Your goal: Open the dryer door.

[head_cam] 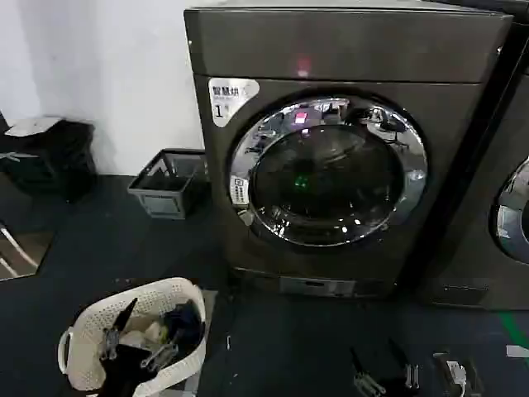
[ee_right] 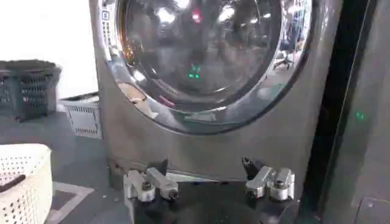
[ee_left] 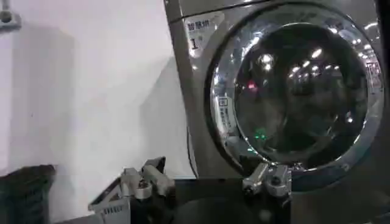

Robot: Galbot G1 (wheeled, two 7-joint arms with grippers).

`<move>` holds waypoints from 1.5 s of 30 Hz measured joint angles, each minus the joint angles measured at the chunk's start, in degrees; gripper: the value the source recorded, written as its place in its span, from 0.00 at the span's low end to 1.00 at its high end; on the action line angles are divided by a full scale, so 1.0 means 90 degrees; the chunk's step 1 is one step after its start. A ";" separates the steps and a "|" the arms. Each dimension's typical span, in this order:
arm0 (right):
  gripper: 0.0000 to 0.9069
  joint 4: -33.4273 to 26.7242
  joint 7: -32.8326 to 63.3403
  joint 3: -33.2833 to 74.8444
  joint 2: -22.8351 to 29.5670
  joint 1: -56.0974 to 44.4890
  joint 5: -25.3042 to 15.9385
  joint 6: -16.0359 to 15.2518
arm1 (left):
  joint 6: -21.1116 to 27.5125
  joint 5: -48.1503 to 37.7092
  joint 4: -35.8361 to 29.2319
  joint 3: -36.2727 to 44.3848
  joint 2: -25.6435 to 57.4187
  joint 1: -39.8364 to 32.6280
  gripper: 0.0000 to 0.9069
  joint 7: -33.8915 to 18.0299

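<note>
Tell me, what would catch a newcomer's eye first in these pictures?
Probably the dryer door: a big round porthole with a shiny chrome ring, shut on the front of the dark dryer, which stands against the wall. Next, the white laundry basket on the floor at the near left, with dark items inside.

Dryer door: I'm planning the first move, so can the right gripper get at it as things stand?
Probably yes. The right gripper, jaws open, faces the closed dryer door with nothing between them; the basket sits off to the side.

White sticker (head_cam: 231,98) on the dryer (head_cam: 347,58) upper corner reads "1" under unreadable Chinese characters. Small label (head_cam: 239,191) on the dryer door (head_cam: 329,171) ring: illegible.
</note>
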 joint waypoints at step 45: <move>1.00 -0.4166 -0.1500 -0.3762 -0.2351 0.7637 0.1926 -0.0155 | 0.0107 -0.0116 0.0005 0.0031 -0.0029 0.0146 1.00 0.0394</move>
